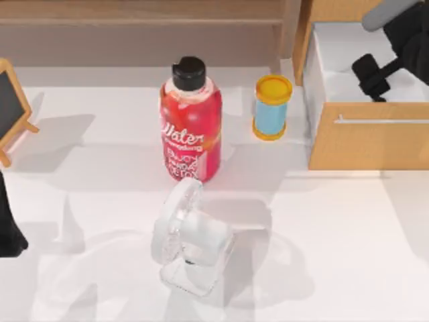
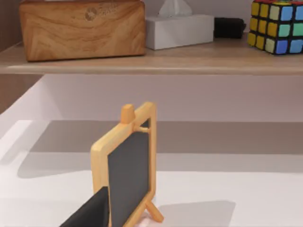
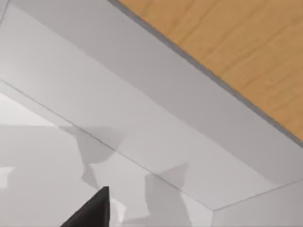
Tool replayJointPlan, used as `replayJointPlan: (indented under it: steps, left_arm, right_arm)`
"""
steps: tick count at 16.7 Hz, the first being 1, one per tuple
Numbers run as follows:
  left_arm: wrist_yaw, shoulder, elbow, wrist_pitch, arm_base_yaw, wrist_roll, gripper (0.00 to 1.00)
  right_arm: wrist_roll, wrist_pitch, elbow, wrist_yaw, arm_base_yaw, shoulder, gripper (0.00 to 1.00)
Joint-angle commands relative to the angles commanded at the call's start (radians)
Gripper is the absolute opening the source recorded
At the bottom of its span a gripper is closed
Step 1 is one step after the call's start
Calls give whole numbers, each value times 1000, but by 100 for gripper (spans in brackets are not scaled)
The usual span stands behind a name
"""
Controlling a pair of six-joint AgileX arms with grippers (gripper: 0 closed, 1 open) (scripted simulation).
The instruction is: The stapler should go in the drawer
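Nearest the overhead camera, a white desk fan [image 1: 190, 236] is seen on the bench [image 1: 348, 228], with a red bottle [image 1: 191, 124] and a blue spool [image 1: 271, 107] behind it. At the right, the drawer [image 1: 365, 131] is pulled open, and the right end effector [image 1: 370, 75] is held over its white interior; its opening cannot be told. The left arm [image 1: 10, 228] is parked at the left edge beside a small chalkboard [image 2: 127, 172]. No stapler can be made out.

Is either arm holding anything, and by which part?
It cannot be told. The right gripper hangs inside the open drawer, its grasp hidden. The left gripper is parked at the left edge of the table.
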Motion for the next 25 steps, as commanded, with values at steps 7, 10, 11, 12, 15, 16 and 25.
replayJointPlan:
  steps: [7,10,11,12,15,16,25]
  left_arm:
    - [0,0,0,0,0,0,100]
    - [0,0,0,0,0,0,100]
    - [0,0,0,0,0,0,100]
    - [0,0,0,0,0,0,100]
    - [0,0,0,0,0,0,100]
    - [0,0,0,0,0,0,100]
    - [0,0,0,0,0,0,100]
  right_arm:
    - [-364,775,-386,74,27,-146,100]
    - [-503,1043,-540,98,60,-183,100]
    - [-548,1122,-590,105,74,-192,100]
    - [-592,1193,-637,111,90,-196,100]
    - [-718,1370,-763,126,138,-188,100]
    - [-758,1416,-800,130,152,-176,100]
    - [-1000,1541,-927,158,172,81,100]
